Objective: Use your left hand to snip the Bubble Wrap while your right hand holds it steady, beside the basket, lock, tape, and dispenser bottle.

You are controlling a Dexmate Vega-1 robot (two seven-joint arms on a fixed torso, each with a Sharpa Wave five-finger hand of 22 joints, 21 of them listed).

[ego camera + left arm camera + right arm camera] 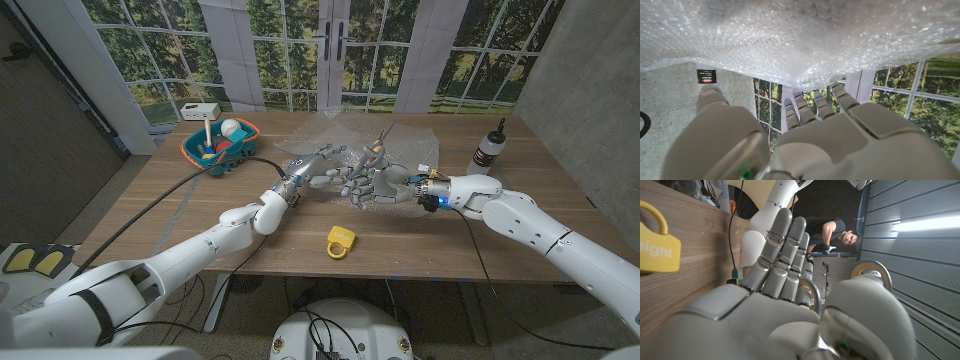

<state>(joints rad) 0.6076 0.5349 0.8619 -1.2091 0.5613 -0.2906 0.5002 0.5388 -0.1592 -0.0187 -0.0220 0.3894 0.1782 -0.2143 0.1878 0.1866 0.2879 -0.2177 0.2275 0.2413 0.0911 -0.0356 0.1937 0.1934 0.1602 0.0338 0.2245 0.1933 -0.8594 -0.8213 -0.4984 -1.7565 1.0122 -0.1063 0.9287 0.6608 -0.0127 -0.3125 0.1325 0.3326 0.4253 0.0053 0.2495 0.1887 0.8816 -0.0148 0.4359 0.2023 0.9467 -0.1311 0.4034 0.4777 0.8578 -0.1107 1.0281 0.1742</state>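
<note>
Nearest me, a yellow padlock (340, 242) lies on the wooden table (200, 215), and just beyond it my two hands meet at the middle. My right hand (385, 188) holds grey metal scissors (375, 154), its fingers (782, 250) pressed together, while my left hand (322, 163) reaches its slightly spread fingers (815, 106) to the clear bubble wrap sheet (345, 135). Farther off stand a blue-and-orange basket (222, 148) on my left and a dark-capped dispenser bottle (489, 147) on my right.

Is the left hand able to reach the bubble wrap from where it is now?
Probably yes. In the head view the left hand is already at the edge of the bubble wrap, with nothing between them. Its wrist view shows its fingers right against the wrap. The right hand is close beside it.
</note>
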